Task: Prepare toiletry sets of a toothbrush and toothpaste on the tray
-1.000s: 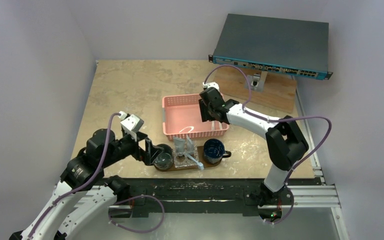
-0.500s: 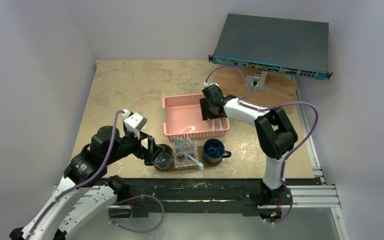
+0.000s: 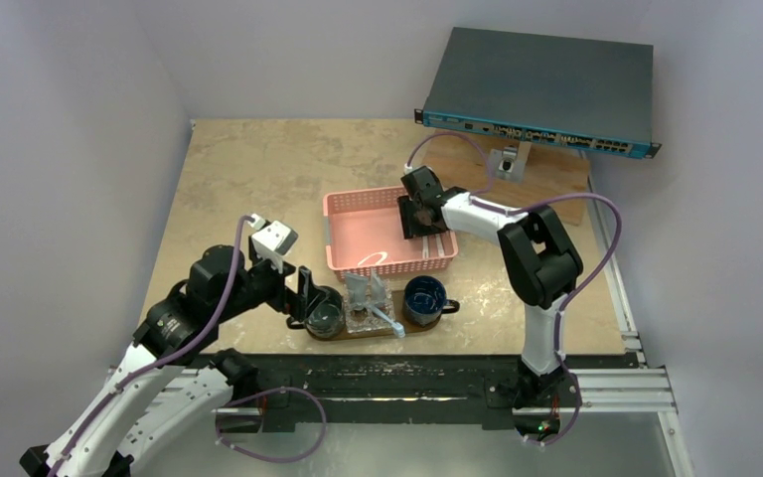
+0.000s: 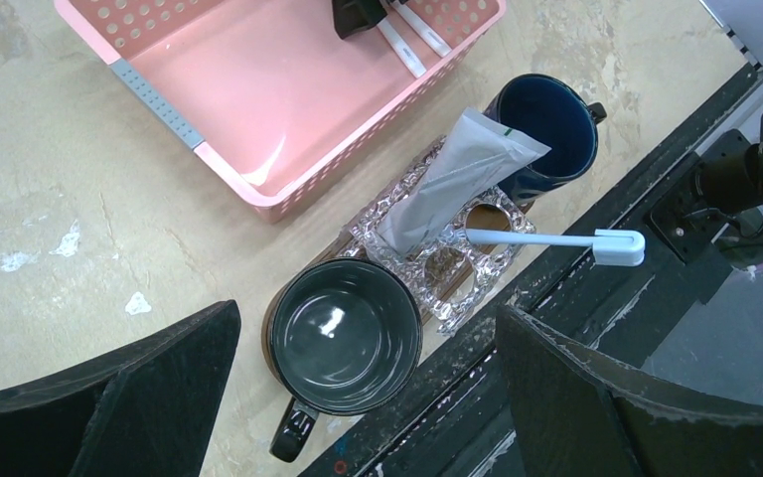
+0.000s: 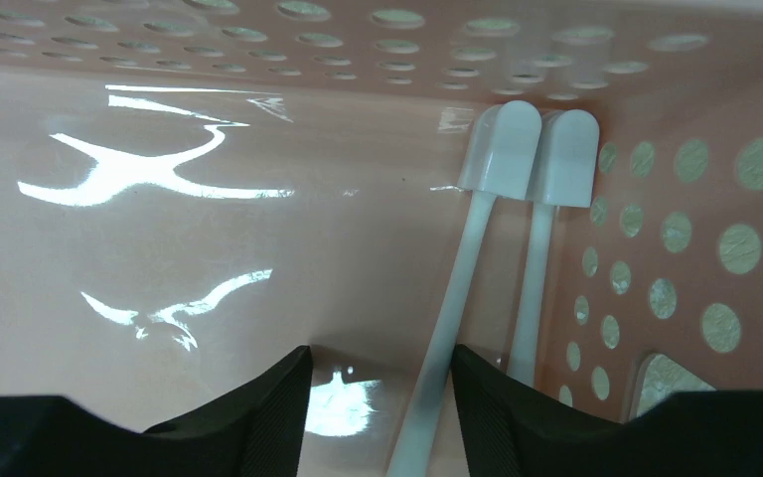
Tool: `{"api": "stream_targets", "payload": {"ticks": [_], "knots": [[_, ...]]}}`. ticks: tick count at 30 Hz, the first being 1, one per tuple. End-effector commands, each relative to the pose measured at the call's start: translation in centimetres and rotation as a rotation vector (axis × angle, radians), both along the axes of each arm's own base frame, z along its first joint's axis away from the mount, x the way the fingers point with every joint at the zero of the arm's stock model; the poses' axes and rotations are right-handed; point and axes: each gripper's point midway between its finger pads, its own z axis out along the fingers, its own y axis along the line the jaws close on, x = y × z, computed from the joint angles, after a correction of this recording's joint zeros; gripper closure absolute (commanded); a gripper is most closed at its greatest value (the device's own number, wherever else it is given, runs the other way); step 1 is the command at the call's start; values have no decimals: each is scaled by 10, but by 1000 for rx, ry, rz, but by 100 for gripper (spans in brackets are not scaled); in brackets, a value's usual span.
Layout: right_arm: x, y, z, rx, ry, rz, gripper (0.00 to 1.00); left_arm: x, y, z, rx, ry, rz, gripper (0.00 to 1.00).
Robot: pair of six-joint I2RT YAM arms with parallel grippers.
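The brown wooden tray (image 3: 422, 328) lies at the near edge. It carries a dark mug (image 4: 343, 338), a clear glass holder (image 4: 457, 273) and a blue mug (image 4: 546, 124). A grey-white toothpaste (image 4: 457, 179) leans in the holder. A blue-grey toothbrush (image 4: 546, 238) lies across the holder. My left gripper (image 4: 363, 328) is open, above the dark mug. Two more toothbrushes (image 5: 502, 149) lie in the pink basket (image 3: 358, 224), along its right wall. My right gripper (image 5: 378, 397) is open, low in the basket. The left toothbrush's handle (image 5: 447, 328) runs between its fingers.
A blue-fronted network switch (image 3: 541, 89) sits on a wooden board at the back right. The black table rail (image 4: 596, 298) runs just past the tray's near side. The pink basket's perforated wall (image 5: 676, 229) stands close on the right gripper's right.
My left gripper has barely moved. My right arm's elbow has swung left and the gripper has shifted slightly inside the basket.
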Motion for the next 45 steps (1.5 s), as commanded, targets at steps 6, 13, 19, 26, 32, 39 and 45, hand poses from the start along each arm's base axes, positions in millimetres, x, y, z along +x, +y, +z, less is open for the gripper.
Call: {"api": "stream_targets", "payload": {"ticks": [6, 13, 19, 26, 32, 39, 45], "knots": [[2, -1, -13, -19, 21, 20, 66, 5, 2, 7, 2, -43, 12, 0], [1, -1, -12, -24, 23, 24, 100, 5, 2, 7, 3, -44, 12, 0], [5, 5, 14, 22, -29, 35, 100, 5, 2, 8, 1, -44, 13, 0], [6, 14, 58, 100, -116, 73, 100, 4, -1, 9, -15, -36, 3, 0], [4, 19, 92, 144, -183, 110, 100, 3, -3, 13, -30, -37, 1, 0], [-2, 24, 150, 199, -289, 159, 100, 9, -8, 36, -42, -74, -11, 0], [-20, 29, 197, 271, -339, 225, 100, 17, -16, 58, -53, -108, -38, 0]]}}
